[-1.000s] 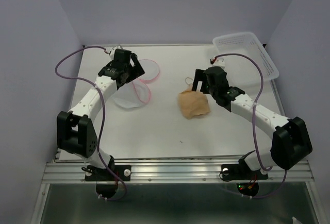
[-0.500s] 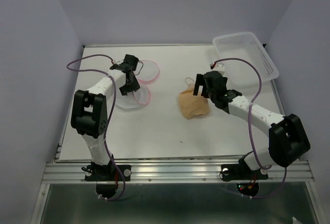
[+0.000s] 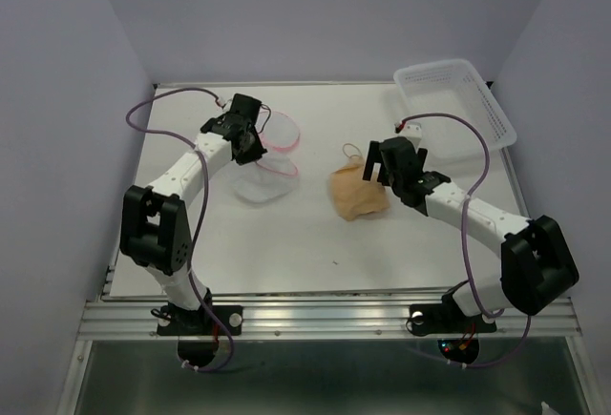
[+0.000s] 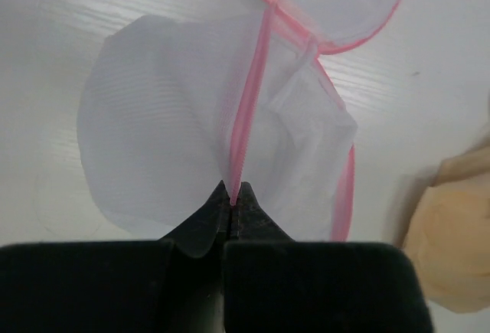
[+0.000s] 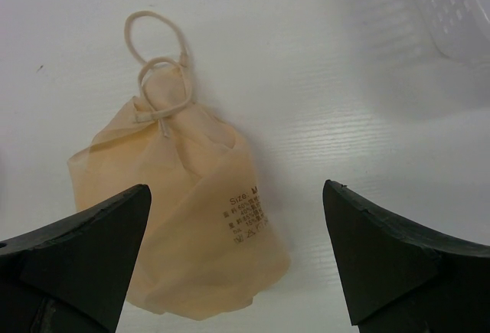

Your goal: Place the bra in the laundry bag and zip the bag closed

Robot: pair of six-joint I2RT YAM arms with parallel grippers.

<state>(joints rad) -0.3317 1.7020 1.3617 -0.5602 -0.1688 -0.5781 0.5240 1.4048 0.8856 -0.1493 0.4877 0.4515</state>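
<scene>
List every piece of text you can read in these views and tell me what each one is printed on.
"Size M": dark print on the beige bra, seen in the right wrist view.
The smaller printed lines just below it on the bra: too small to read.
The laundry bag and the plastic bin: no text visible on either.

The laundry bag [image 3: 263,184] lies left of the bra [image 3: 358,196], with the bin [image 3: 473,91] behind, far right.
</scene>
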